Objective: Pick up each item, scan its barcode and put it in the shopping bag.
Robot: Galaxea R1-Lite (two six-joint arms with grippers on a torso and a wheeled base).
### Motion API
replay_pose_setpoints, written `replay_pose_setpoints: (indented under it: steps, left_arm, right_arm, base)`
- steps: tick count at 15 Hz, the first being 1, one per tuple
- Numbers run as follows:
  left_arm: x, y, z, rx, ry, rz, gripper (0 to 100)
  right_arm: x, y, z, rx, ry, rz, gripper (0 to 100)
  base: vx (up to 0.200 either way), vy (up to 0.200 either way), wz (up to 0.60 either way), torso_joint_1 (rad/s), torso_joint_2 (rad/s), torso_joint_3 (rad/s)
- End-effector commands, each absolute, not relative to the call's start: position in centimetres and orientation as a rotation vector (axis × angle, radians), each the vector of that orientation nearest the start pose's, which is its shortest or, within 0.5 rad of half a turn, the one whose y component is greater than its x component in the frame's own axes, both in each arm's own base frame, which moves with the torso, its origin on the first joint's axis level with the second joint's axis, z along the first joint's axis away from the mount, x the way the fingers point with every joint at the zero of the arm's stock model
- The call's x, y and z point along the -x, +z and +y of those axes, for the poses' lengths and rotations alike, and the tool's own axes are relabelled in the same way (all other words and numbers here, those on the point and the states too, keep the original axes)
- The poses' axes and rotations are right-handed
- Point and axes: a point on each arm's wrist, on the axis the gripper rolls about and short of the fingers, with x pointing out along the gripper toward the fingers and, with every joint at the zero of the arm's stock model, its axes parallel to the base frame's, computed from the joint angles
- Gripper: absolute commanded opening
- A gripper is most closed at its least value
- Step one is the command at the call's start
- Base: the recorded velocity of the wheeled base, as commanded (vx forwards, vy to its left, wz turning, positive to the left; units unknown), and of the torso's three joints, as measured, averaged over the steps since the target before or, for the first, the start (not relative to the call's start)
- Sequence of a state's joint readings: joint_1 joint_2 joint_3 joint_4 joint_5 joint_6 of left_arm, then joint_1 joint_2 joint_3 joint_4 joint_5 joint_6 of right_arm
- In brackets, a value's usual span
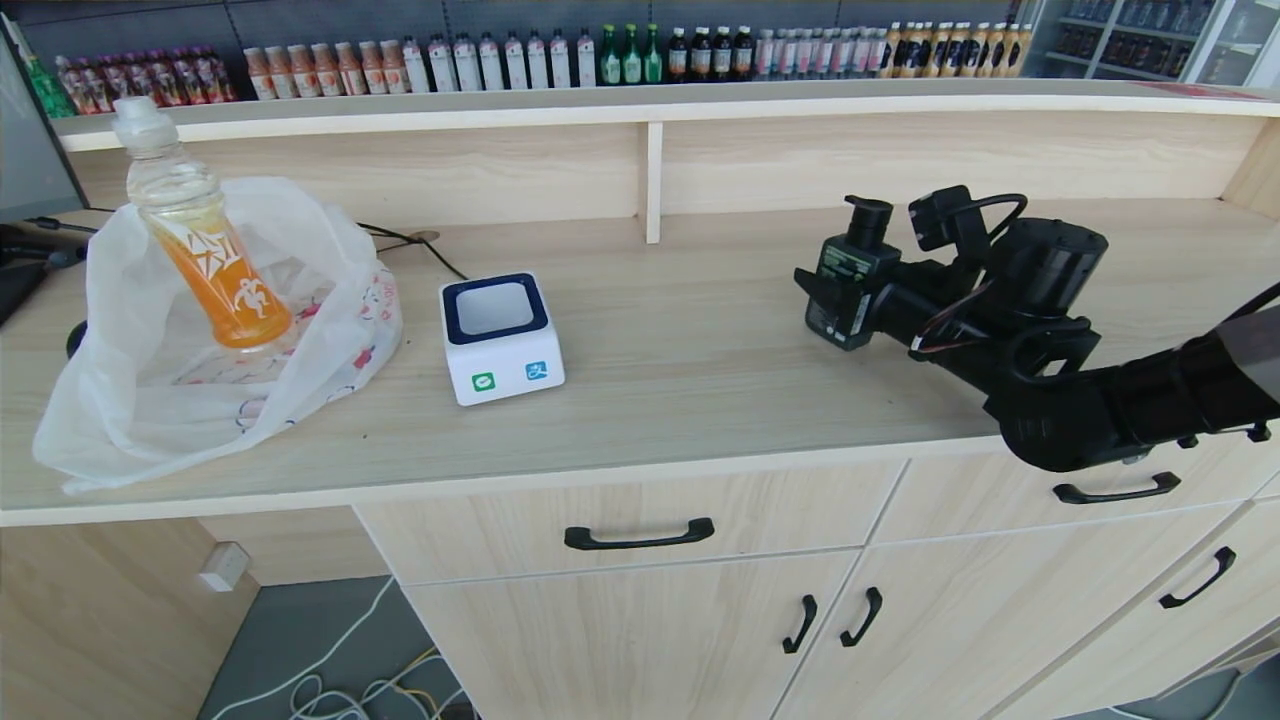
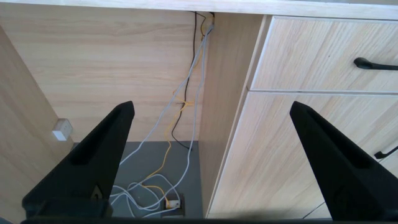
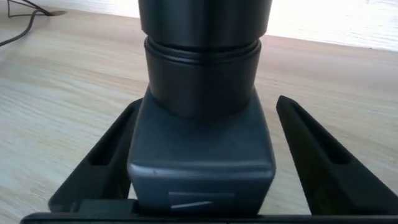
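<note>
- The dark bottle (image 1: 848, 280) is upright over the counter (image 1: 700, 350), at 3 o'clock from the white scanner (image 1: 500, 340).
- The right gripper (image 3: 206, 106) has its fingers apart, one on each side of that bottle. There is a gap on one side.
- The shopping bag (image 1: 130, 400) lies at 9 o'clock from the scanner. An orange drink bottle (image 1: 215, 270) leans inside it.
- The left gripper (image 2: 211, 107) is down by the cupboard doors (image 2: 311, 137), fingers wide apart, holding nothing.

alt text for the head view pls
The right pincer is around a dark bottle at a wooden counter. To its left sit a white scanner box and a white shopping bag holding an orange drink bottle.
</note>
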State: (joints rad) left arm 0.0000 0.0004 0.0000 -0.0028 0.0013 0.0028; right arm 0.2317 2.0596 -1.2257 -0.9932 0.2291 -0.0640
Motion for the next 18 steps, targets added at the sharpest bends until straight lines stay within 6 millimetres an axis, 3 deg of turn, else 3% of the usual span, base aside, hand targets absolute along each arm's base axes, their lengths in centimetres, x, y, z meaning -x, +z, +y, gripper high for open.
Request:
replay_pose_setpoints:
  steps: [1,9,12,14,18]
  left_arm:
    - [2.3,7.6,0.0,-0.003,0.002,-0.003,100]
    - [2.3,7.6,0.0,-0.003,0.002,-0.003,100]
    - [2.3,7.6,0.0,-0.003,0.002,-0.005,100]
    - [2.3,7.6,0.0,-0.003,0.002,-0.003,100]
    - [2.3,7.6,0.0,-0.003,0.002,-0.003,100]
  right_arm:
    - [-40.2,20.2,10.1,0.064,0.455,-0.176,0]
    - [-40.2,20.4,10.1,0.064,0.455,-0.181,0]
    - [-39.5,21.6,10.1,0.062,0.46,-0.219,0]
    - [-38.5,22.5,10.5,0.06,0.474,-0.237,0]
    - [-32.6,25.0,11.0,0.057,0.529,-0.264,0]
  base:
    - [0.0,0.0,0.0,0.0,0.0,0.0]
    - [0.0,0.0,0.0,0.0,0.0,0.0]
    - [0.0,0.0,0.0,0.0,0.0,0.0]
    - [0.0,0.0,0.0,0.0,0.0,0.0]
    - [0.0,0.0,0.0,0.0,0.0,0.0]
